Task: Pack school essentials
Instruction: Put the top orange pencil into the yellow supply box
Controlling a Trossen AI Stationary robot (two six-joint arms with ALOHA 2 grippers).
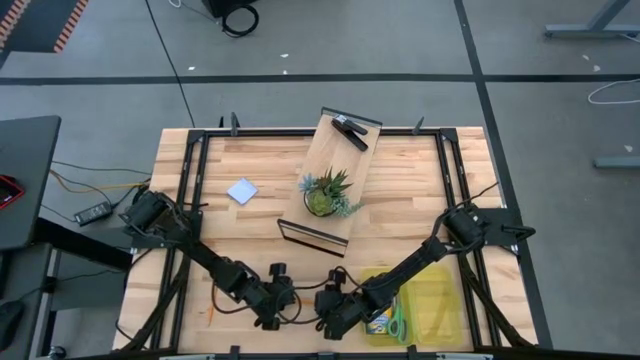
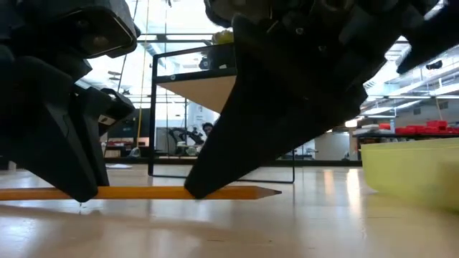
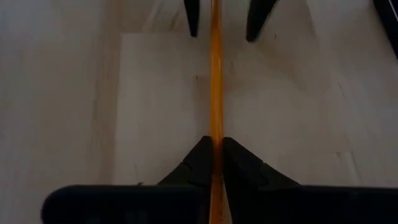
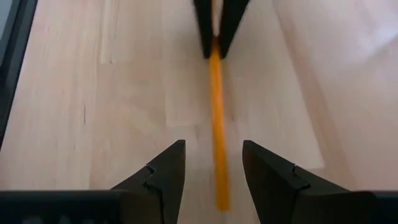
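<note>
Wrist views show the pencil [image 3: 216, 93] just above the bench [image 1: 400, 190], left gripper [image 3: 213, 152] pinching it, right gripper [image 4: 213, 168] wide, straddling it w/o touching. High view shows a bit of the pencil between the grippers.

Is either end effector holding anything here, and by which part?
The left end effector is shut on the orange pencil, near one end. The right end effector is open, straddling the pencil's other end without gripping.

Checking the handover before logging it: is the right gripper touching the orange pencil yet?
Apart. The right wrist view shows the right gripper open, the pencil between its fingers with bare table visible either side.
</note>
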